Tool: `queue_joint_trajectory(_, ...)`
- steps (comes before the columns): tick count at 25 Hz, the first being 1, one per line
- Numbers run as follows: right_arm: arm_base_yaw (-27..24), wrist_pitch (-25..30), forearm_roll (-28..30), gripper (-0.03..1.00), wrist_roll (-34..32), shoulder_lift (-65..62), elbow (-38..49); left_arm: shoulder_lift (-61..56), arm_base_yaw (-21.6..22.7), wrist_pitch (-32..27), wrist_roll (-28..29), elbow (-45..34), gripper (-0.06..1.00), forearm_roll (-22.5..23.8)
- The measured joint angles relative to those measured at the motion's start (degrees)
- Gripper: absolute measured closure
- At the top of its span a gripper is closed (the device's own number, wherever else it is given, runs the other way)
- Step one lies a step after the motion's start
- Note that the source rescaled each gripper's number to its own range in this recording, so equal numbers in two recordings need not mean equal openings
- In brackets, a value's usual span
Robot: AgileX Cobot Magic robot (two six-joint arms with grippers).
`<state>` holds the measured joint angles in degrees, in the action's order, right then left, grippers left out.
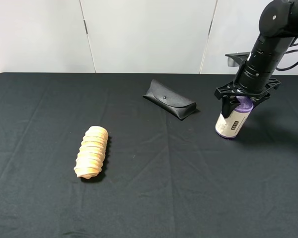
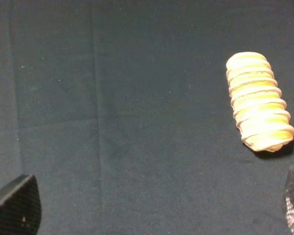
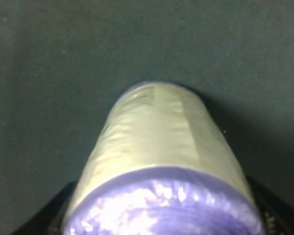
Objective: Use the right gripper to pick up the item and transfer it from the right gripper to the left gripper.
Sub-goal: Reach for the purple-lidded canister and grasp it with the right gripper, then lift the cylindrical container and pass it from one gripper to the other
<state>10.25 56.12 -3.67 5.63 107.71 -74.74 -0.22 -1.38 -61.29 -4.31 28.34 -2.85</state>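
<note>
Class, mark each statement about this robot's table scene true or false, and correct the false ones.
1. The right gripper clasps the item near its purple top. True.
2. The glasses case lies open. False: its flap is shut.
3. The left gripper holds the tan spiral piece. False: its jaws are open and empty, and the piece lies apart on the black cloth.
4. In the high view, the tan spiral piece lies left of the glasses case. True.
</note>
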Motion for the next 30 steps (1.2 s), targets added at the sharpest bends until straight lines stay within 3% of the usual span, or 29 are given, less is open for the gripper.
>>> queue_joint_trajectory(6, 0.00, 0.19, -0.33, 0.90, 0.00, -0.17, -0.15, 0.00, 0.00, 0.00, 0.00, 0.00, -0.02, 0.00)
queue_joint_trajectory(14, 0.00, 7.09, -4.44, 0.90, 0.37, -1.13, -6.27, 0.00, 0.00, 0.00, 0.00, 0.00, -0.02, 0.00)
queue_joint_trajectory(20, 0.16, 7.80, -8.69, 0.90, 1.10, -5.29, -6.95, 0.00, 0.00, 0.00, 0.00, 0.00, -0.02, 0.00)
queue_joint_trajectory(30, 9.03, 8.76, -9.63, 0.90, 2.24, -10.32, -6.95, 0.00, 0.00, 0.00, 0.00, 0.00, -0.02, 0.00)
